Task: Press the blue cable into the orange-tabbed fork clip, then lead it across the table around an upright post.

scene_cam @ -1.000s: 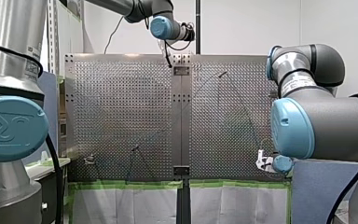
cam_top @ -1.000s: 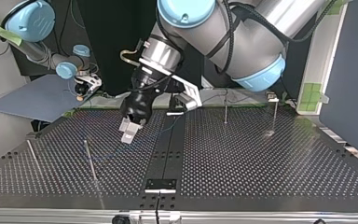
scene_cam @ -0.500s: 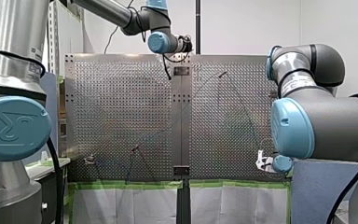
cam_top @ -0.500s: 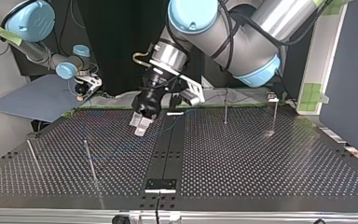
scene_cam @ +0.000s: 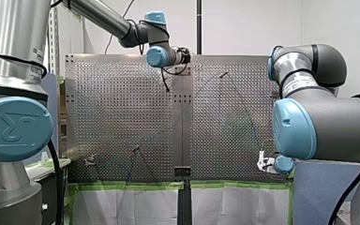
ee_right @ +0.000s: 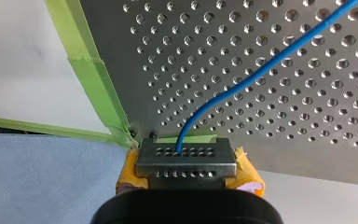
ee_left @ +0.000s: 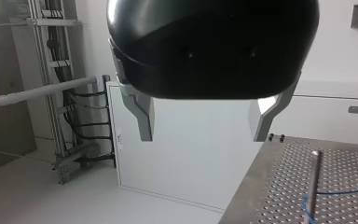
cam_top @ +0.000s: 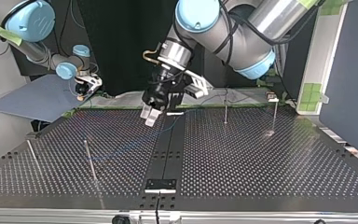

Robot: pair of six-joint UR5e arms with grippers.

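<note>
The blue cable [ee_right: 261,70] is thin, light and soft. It probably cannot keep a shape by itself: it likely sags where it is free and follows any pull. The right hand [ee_right: 186,161] is clenched on one end of it, at the near right corner of the tabletop [ee_right: 307,121] in the front view, just beside the green tape [ee_right: 93,79]. From there the cable runs out across the perforated surface.

The left hand [ee_left: 204,122] is released, with its metal fingers wide apart and nothing between them. In the front view it hangs above the far middle of the tabletop. Ahead of it and to one side stands an upright post [ee_left: 312,186], and a stretch of the cable lies by the foot of this post. Whether it touches the post cannot be told.

The orange-tabbed clip cannot be made out with certainty.

The smooth sheath may slip in metal fingers, so a good hold is probably across the cable, close to the point that must be pressed or turned. The free length between the two hands should be short and lightly tight. A hard pull could draw it out of the right hand.
</note>
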